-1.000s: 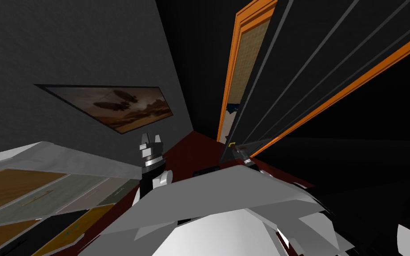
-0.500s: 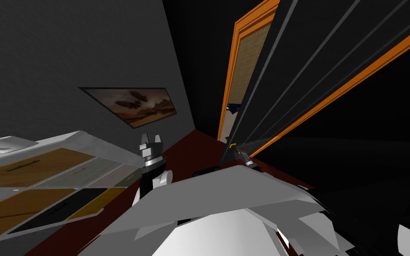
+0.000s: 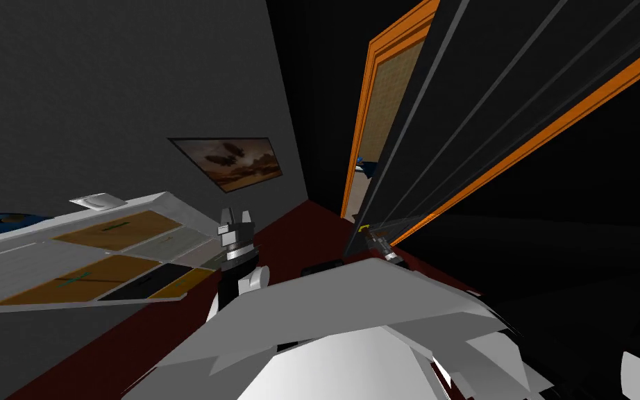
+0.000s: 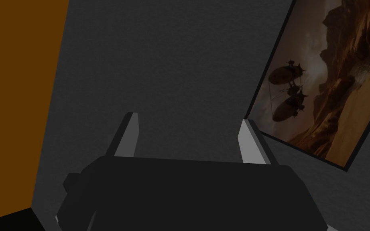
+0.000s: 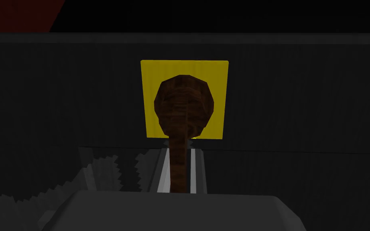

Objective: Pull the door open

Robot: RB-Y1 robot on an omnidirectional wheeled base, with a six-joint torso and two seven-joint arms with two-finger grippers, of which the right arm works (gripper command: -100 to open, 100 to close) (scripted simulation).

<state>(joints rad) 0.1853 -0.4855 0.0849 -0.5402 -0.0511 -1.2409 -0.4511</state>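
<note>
Door: big dark slab w/ pale grooves, ahead on my R side. It stands ajar, its free edge off the orange frame, and a tan surface shows thru the gap. Black area lies to the R of the door. Dark grey wall runs along my L, w/ dark red floor betw. it and the door. Low cabinet stands against that wall: grey top, w/ brown, grey and black fronts. A small white item sits at the top's back edge, can't tell what. Framed pic hangs on the wall past the cabinet's far end, a brownish scene.

L gripper is up in front of me, near the cabinet's far corner, touching nothing. Its fingers are spread apart w/ nothing betw. them.

R gripper is at the door, near its free edge. My two blades are closed tight on the handle, which is brown w/ a rounded end and a thin stem. The blades press the stem's sides. Handle is mounted on a yellow square plate flat on the door face, and its rounded end covers the plate's middle.
</note>
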